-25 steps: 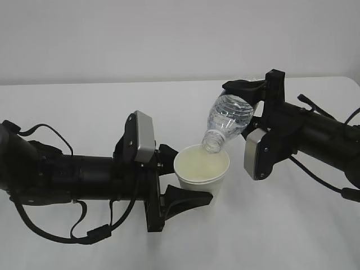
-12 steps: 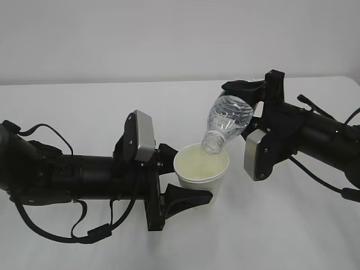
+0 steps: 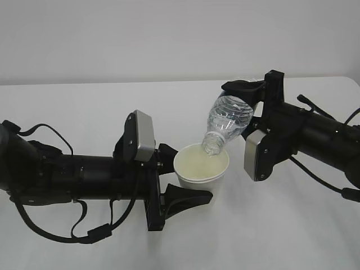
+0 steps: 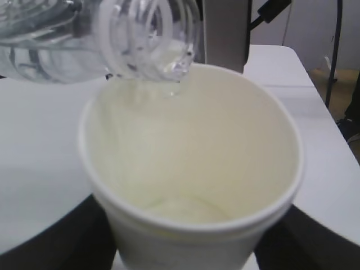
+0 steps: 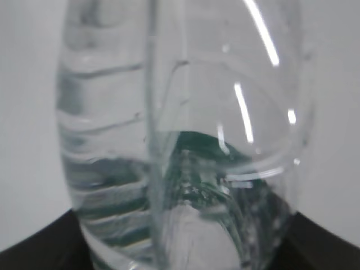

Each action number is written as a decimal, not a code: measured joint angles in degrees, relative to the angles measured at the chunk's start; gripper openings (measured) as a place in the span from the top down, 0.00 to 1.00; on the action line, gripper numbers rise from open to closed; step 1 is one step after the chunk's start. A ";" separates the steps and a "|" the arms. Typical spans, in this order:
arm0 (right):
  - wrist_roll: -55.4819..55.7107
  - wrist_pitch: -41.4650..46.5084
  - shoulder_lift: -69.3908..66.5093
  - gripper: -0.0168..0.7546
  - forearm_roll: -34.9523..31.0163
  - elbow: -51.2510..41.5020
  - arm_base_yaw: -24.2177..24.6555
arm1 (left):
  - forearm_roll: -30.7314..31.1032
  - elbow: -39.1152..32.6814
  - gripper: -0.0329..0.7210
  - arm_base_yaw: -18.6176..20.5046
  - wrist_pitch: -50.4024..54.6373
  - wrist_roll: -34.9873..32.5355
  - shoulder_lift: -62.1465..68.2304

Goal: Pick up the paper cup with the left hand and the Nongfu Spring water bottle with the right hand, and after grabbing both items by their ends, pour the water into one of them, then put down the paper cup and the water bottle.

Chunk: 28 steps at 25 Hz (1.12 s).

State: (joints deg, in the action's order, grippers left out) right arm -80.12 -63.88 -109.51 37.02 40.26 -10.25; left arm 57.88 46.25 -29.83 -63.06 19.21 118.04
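Note:
The white paper cup point(image 3: 201, 169) stands upright just above the table, with my left gripper point(image 3: 190, 175) shut on its lower wall. In the left wrist view the cup point(image 4: 191, 169) fills the frame, black fingers point(image 4: 48, 242) on both sides. A shallow layer of clear water point(image 4: 188, 211) seems to lie at its bottom. The clear ribbed Nongfu Spring water bottle point(image 3: 227, 120) is tipped neck-down, its open mouth point(image 4: 169, 62) over the cup's far rim. My right gripper point(image 3: 246, 107) is shut on the bottle's base end. The bottle point(image 5: 180, 140) fills the right wrist view, a dark greenish shape dimly visible through it.
The white table point(image 3: 281, 225) stretches all round, with a plain white wall behind. Grey camera boxes point(image 3: 143, 136) sit on both wrists close to the cup. The table's right edge point(image 4: 332, 129) and hanging cables show in the left wrist view.

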 joint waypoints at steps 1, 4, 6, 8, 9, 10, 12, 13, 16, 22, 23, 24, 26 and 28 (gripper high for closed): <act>-0.13 0.00 0.00 0.37 0.00 0.00 0.00 | 0.00 0.00 0.32 0.00 0.00 0.00 0.00; -0.12 0.00 0.00 0.37 0.00 0.00 0.00 | 0.00 0.00 0.32 0.00 0.00 0.00 0.00; -0.15 0.00 0.00 0.37 0.00 0.00 0.00 | 0.00 0.00 0.32 0.00 0.00 0.00 0.00; -0.25 0.00 0.00 0.37 0.00 0.00 0.00 | 0.00 0.00 0.32 0.00 0.00 0.00 0.00; -0.25 0.00 0.00 0.37 0.00 0.00 0.00 | 0.13 0.00 0.32 0.00 0.00 0.00 0.00; -0.25 0.00 0.00 0.37 0.00 0.00 0.00 | 0.38 0.00 0.32 0.00 0.11 0.25 0.00; -0.25 0.00 0.00 0.37 0.00 0.00 0.00 | 0.78 0.00 0.32 0.00 0.90 0.61 0.00; -0.25 0.00 0.00 0.37 0.00 0.00 0.00 | 0.90 0.00 0.32 0.00 1.31 0.77 0.00; -0.27 0.00 0.00 0.37 0.00 0.00 0.00 | 1.42 0.00 0.32 0.00 1.82 1.27 0.00; -0.27 0.00 0.00 0.37 0.00 0.00 0.00 | 1.78 0.00 0.32 0.00 2.43 1.86 0.00; -0.27 0.00 0.00 0.37 0.00 0.00 0.00 | 1.78 0.00 0.32 0.00 2.52 1.86 0.00; -0.27 0.00 0.00 0.37 0.00 0.00 0.00 | 1.90 0.00 0.32 0.00 2.57 1.86 0.00; -0.27 0.00 0.00 0.37 0.00 0.00 0.00 | 1.90 0.00 0.32 0.00 2.57 1.86 0.00; -0.27 0.00 0.00 0.37 0.00 0.00 0.00 | 2.05 0.00 0.32 0.00 2.57 1.86 0.00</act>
State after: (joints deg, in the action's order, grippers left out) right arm -80.40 -63.88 -109.51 37.02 40.26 -10.25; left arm 59.93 46.25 -29.83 -60.49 21.08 118.04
